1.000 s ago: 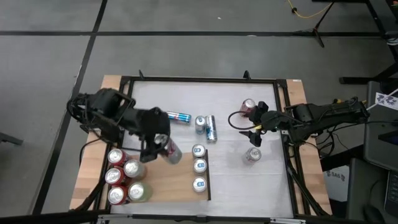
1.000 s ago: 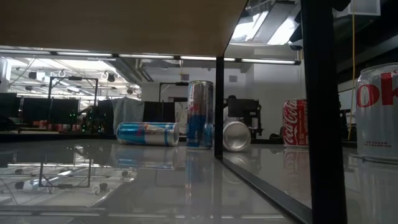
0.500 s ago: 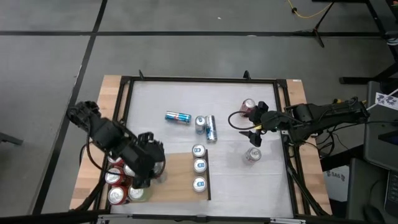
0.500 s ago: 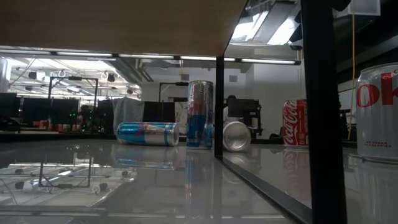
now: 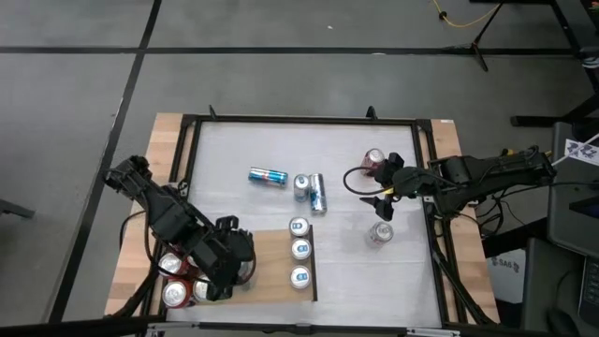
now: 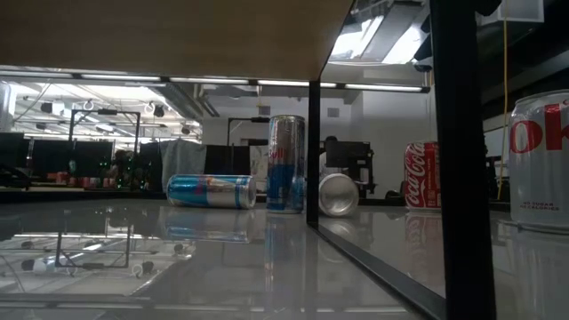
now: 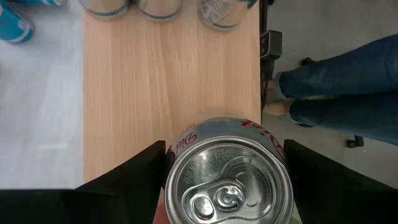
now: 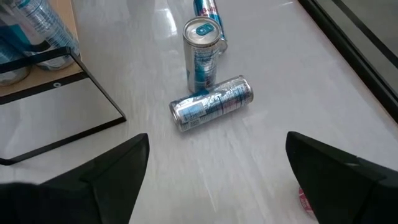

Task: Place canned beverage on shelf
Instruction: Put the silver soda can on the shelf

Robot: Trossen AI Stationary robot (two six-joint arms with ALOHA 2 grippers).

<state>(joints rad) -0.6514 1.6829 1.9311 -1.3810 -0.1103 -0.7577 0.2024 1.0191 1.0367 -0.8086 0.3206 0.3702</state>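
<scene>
My left gripper (image 5: 238,268) is shut on a silver Diet Coke can (image 7: 227,177) over the left part of the shelf (image 5: 271,257), a light wood panel at the table's near left. Three slim cans (image 5: 299,250) stand in a row along the shelf's right edge. Beside my left arm, several cola cans (image 5: 176,281) stand at the shelf's left end. My right gripper (image 5: 382,202) hangs open over the table's right half with nothing between its fingers (image 8: 118,168). It sits between a red cola can (image 5: 374,160) and a silver one (image 5: 379,233). My left gripper pinches the can between its two fingers (image 7: 140,177), one on each side of the can's wall (image 7: 170,160) just below the top rim. The fingers come from above, slanting down. The can is upright, tab end up; its base is hidden, so whether it touches the shelf I cannot tell.
Mid-table, a blue can (image 5: 269,176) lies on its side, with an upright can (image 5: 300,185) and another lying can (image 5: 318,193) beside it. A black frame (image 5: 192,140) borders the table. A person's legs (image 7: 336,81) show beyond the shelf's near edge.
My left gripper has carried the can from beside the shelf's far edge toward the table's near edge and down, and now hangs over the shelf's left part. The can was tilted a second ago and is now upright. My right arm has kept still.
</scene>
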